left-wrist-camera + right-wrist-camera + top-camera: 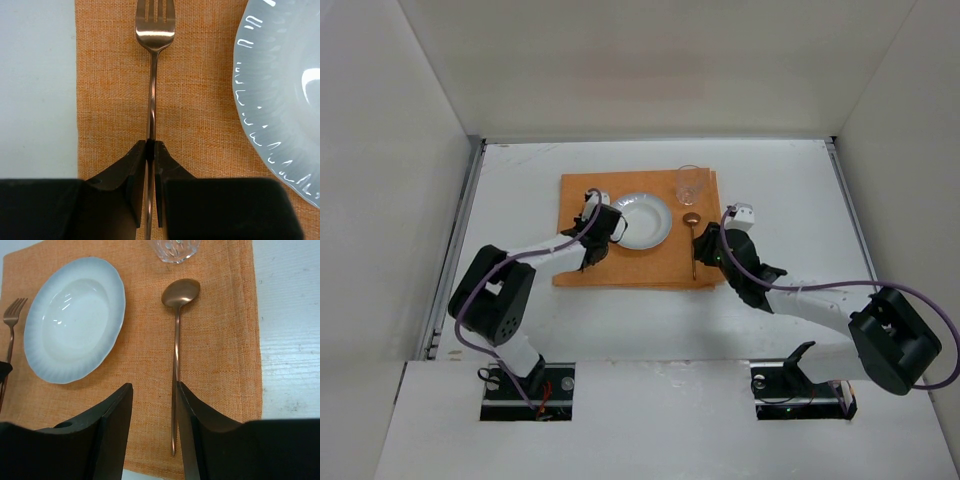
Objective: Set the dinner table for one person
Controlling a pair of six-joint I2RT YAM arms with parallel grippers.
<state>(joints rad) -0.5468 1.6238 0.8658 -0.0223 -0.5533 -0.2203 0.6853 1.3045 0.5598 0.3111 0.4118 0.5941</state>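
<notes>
The white dinner table (790,190) carries an orange placemat (630,265) with a white plate (642,219) on it. My left gripper (590,213) is at the plate's left. In the left wrist view it (150,145) is shut on the handle of a copper fork (154,50), which points away, low over the placemat (110,100). My right gripper (708,250) is open (154,390). A copper spoon (176,335) lies on the mat right of the plate (75,320), its handle along the inner face of the right finger (187,410).
A clear drinking glass (689,184) stands on the mat's far right corner, beyond the spoon's bowl; it also shows in the right wrist view (175,249). Thin metal rails (460,230) run along the table's side edges. White walls enclose the table.
</notes>
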